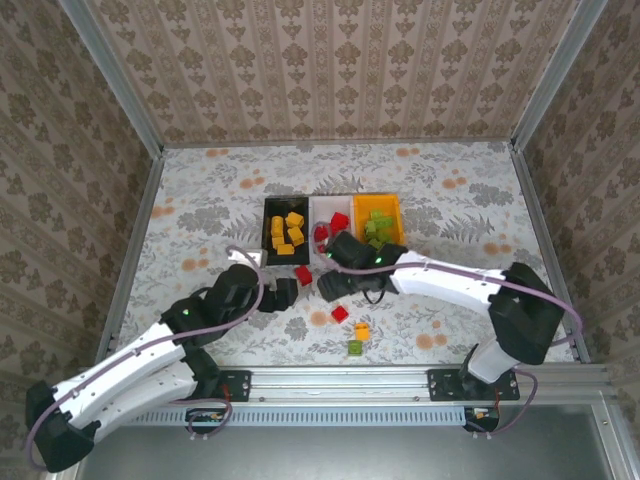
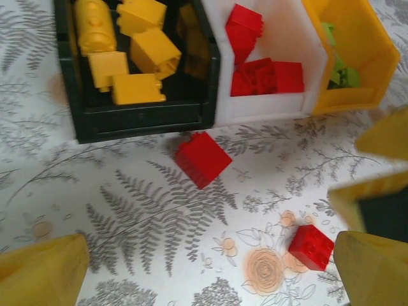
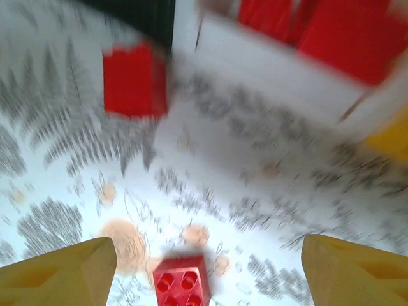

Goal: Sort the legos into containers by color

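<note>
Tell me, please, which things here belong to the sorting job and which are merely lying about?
Part of the job: black bin, white bin, orange bin, sorted bricks inside them, red brick by the bins, second red brick, orange brick, green brick.
Just surroundings: flowered table cover, patterned walls, metal rail.

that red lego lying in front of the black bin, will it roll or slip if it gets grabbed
The red lego probably won't roll: it looks boxy with flat faces, lying on the table. It seems rigid, glossy plastic, so it should keep its shape but might slip from a corner pinch. Being small, it likely slides when pushed.
</note>
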Robot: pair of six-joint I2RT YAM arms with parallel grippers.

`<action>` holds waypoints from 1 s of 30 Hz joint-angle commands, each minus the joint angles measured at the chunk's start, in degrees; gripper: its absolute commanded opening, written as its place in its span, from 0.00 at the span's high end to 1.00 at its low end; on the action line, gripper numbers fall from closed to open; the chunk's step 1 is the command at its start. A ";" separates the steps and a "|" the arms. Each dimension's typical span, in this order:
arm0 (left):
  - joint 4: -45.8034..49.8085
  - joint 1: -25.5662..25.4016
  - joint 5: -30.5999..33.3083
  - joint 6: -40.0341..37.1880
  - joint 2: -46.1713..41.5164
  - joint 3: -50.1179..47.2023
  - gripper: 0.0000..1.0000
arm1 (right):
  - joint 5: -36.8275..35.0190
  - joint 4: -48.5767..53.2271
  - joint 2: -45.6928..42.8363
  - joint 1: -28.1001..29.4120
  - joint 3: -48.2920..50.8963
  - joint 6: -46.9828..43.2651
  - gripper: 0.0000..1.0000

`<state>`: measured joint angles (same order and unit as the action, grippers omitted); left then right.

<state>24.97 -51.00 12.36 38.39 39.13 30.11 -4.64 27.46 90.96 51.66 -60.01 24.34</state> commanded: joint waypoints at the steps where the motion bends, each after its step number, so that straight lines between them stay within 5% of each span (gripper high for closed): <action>1: 4.83 0.90 3.09 2.24 -3.42 -1.41 0.00 | 0.08 0.94 4.04 3.50 1.56 1.05 0.22; 6: 5.75 1.65 2.46 2.94 -4.64 -2.41 0.00 | -2.56 0.57 7.87 6.30 2.06 2.88 0.26; 21: 2.89 2.89 -0.29 2.36 -3.14 -2.96 0.00 | -3.19 -2.14 5.47 6.82 5.95 5.22 0.63; 26: 0.79 3.03 -2.31 0.54 0.10 -1.92 0.00 | -3.97 -1.57 -1.32 2.60 5.48 4.08 0.66; 30: -1.91 3.08 -4.77 -1.92 4.53 0.03 0.00 | -4.19 -0.44 -7.80 -6.23 3.45 2.45 0.67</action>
<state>26.04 -48.27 10.07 39.38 41.69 27.57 -7.27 25.89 87.83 50.65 -54.61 28.23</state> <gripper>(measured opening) 0.997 0.346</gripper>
